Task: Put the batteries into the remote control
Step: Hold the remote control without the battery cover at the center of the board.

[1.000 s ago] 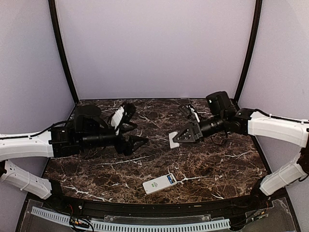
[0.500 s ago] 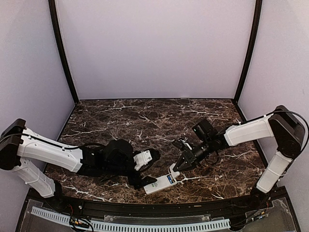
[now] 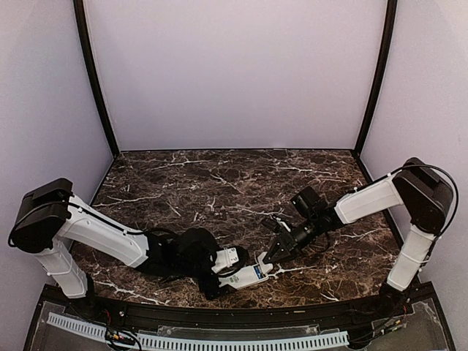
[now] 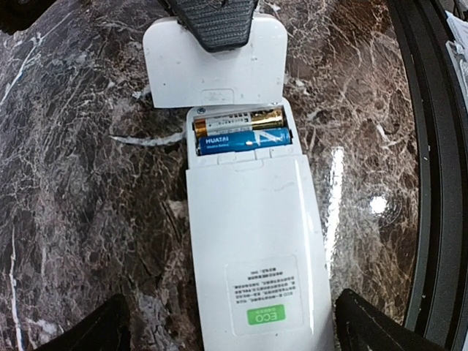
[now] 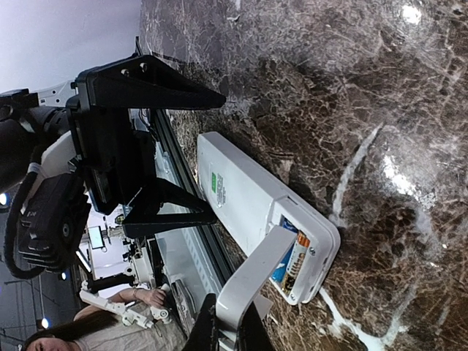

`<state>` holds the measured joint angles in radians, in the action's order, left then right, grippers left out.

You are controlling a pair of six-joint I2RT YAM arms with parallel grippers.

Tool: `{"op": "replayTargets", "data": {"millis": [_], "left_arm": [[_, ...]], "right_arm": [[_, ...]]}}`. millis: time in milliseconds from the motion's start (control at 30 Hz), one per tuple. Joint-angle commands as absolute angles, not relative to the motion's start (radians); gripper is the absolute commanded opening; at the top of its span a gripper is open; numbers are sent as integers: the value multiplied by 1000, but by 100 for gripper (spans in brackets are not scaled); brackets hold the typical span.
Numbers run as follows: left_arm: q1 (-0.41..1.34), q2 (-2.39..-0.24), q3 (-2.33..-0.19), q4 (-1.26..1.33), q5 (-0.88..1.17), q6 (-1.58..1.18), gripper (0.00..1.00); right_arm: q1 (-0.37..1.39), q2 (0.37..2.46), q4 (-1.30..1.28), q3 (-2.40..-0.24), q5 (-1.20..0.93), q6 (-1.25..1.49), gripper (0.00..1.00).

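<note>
**Closing could go askew**

Top: remote is lying near the table's front edge, left gripper spread astride it, right gripper at its end. Left wrist: batteries are sitting seated beside the cover. Right wrist: the pinched, tilted cover could jam, shoving the unclamped remote.

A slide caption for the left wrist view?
Two batteries lie in the open remote control, cover plate at its end.

1. A table with a dark brown marble-patterned top, veined in white.
2. Behind the table stands a plain pale lilac back wall.
3. Two black poles rise from the table's back corners.
4. A white slotted strip runs below the table's near edge.
5. Small bright reflections of light glint on the tabletop.
</note>
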<state>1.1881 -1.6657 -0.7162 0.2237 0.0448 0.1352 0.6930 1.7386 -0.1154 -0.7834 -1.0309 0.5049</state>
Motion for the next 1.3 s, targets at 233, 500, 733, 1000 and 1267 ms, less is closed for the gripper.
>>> {"op": "replayTargets", "data": {"millis": [233,500,733,1000,1267], "left_arm": [[1201,-1702,-734,194,80,150,97],[1201,-1748,-756,182,107,138,89],[1201,-1751,-756,180,112,140,85],[1201,-1773,-769,168,122,137,74],[1201,-1776,-770,165,121,134,72]], "right_arm": [[689,1783,27,-726,-1075,552,0],[690,1776,152,-667,-1074,652,0],[690,1790,191,-655,-1073,672,0],[703,1811,268,-634,-1096,723,0],[708,1816,278,-623,-1069,734,0]]}}
